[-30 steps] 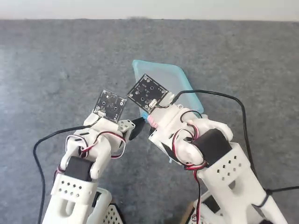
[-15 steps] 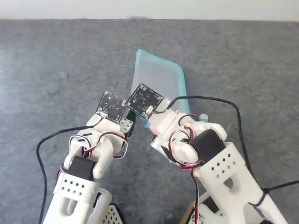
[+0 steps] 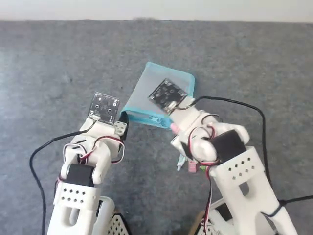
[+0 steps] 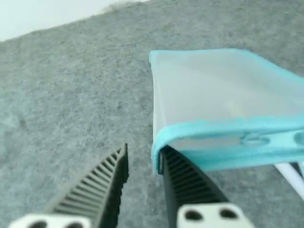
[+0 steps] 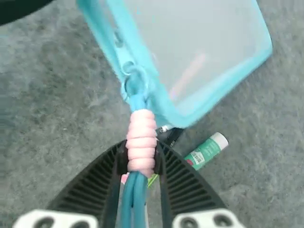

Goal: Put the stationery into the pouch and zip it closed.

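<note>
Pouch (image 3: 144,95) of pale, teal-edged plastic was held with its near edge off the grey surface (image 3: 54,68) in front of the two arms. The right tool (image 5: 141,148) was clamped on the pink zipper pull (image 5: 141,135), whose teal cord ran up to the slider on the pouch's edge. The left tool (image 4: 142,154) stood only partly open, with one finger touching the pouch's near corner and the other apart from it. A green-and-white glue stick (image 5: 207,150) lay on the surface just beside the pouch, outside it.
</note>
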